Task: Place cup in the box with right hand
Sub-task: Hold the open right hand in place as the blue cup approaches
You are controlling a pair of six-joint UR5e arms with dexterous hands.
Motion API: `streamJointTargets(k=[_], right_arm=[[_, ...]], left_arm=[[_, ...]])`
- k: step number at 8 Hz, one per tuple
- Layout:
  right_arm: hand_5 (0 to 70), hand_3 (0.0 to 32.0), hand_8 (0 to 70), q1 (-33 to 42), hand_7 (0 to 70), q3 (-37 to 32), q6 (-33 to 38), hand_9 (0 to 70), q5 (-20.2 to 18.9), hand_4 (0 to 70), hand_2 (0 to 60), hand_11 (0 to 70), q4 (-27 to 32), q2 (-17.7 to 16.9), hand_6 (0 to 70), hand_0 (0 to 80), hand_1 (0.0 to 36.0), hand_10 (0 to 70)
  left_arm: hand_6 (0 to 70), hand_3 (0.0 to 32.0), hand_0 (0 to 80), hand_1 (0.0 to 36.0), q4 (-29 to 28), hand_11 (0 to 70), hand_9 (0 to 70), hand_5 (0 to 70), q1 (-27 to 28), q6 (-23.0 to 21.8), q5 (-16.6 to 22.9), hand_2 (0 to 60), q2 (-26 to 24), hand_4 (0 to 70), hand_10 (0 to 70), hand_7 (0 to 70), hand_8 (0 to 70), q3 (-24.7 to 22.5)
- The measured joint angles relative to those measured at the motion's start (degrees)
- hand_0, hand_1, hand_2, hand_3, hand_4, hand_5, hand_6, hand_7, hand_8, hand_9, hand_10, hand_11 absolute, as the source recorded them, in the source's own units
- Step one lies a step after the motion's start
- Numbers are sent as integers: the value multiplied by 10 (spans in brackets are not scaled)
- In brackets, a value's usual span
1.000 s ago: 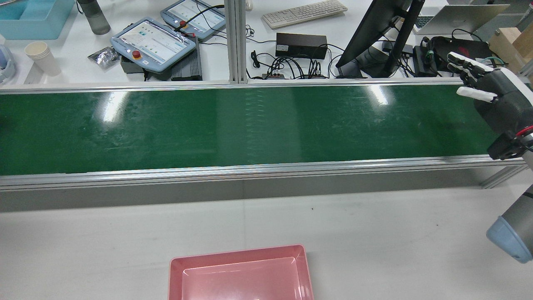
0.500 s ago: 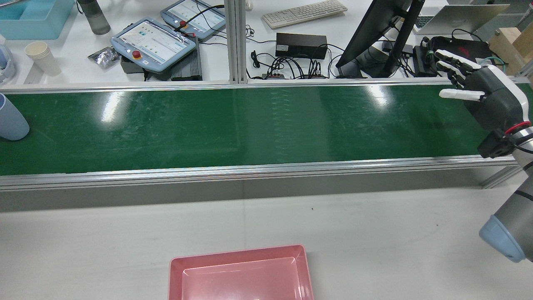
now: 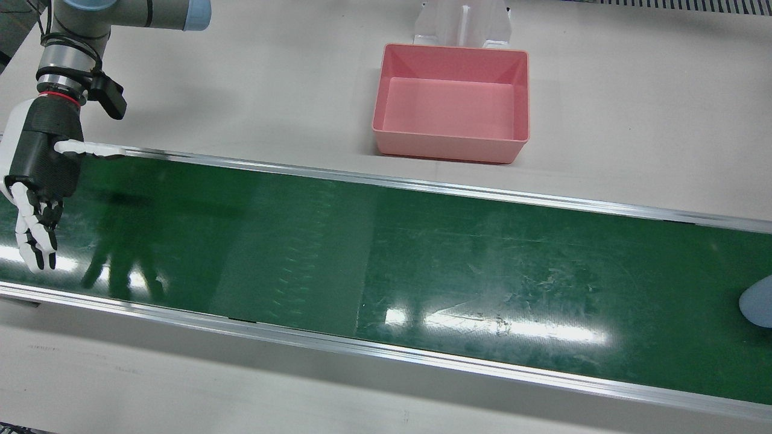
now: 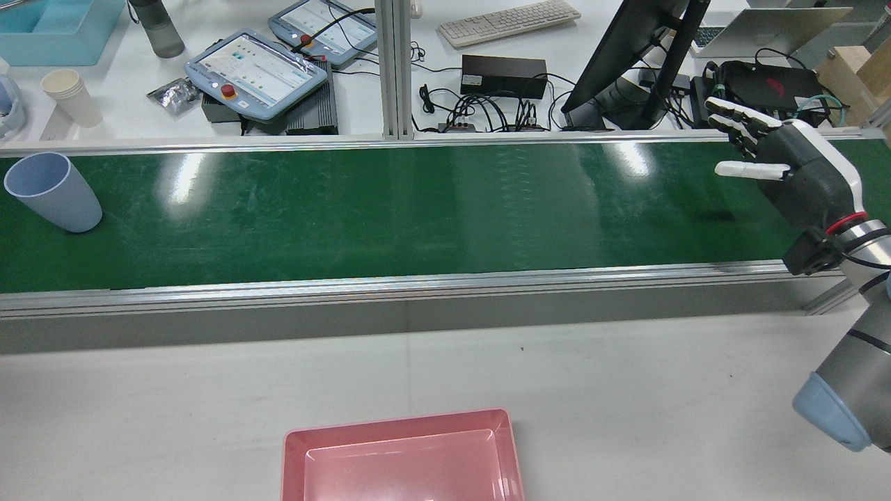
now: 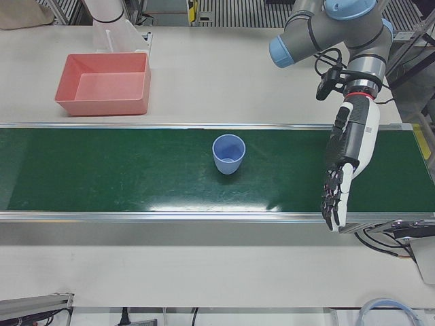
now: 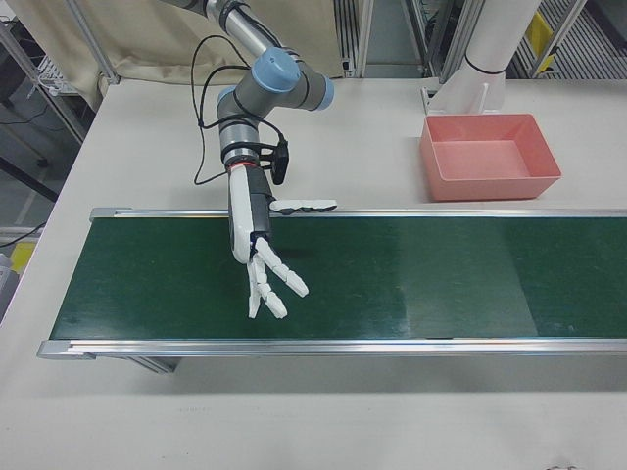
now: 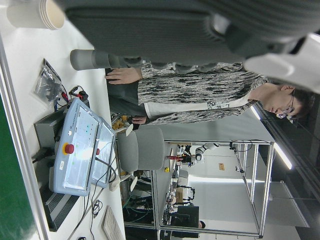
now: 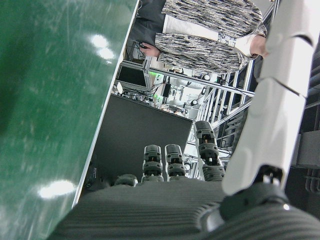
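Note:
A light blue cup [image 4: 52,191] stands upright on the green conveyor belt [image 4: 418,209] at the rear view's far left. It also shows in the left-front view [image 5: 228,153], and its edge shows in the front view [image 3: 757,307]. The empty pink box [image 4: 404,456] sits on the white table on my side of the belt [image 3: 452,102]. My right hand [image 4: 786,167] is open and empty above the belt's far right end, far from the cup [image 6: 260,255]. My left hand [image 5: 346,163] hangs open and empty over the belt beyond the cup.
Aluminium rails [image 4: 418,285] edge the belt. Behind it a bench carries teach pendants [image 4: 256,69], stacked paper cups [image 4: 69,94], cables and a monitor [image 4: 626,62]. A white pedestal [image 3: 461,24] stands behind the box.
The cup has ridden the belt into the rear view from the left edge. My right hand has moved left and a little farther over the belt, still open.

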Motion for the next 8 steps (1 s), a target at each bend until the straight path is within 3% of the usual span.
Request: streamJointTargets(k=[8], right_arm=[[69,4,98,-24,171,0,-14,128,2,0,43,0,1,0,48,494,179,0]], left_arm=[[0,0,0,0,0,0,0,0,0,0,0,0,0,0,0,0,0,0]])
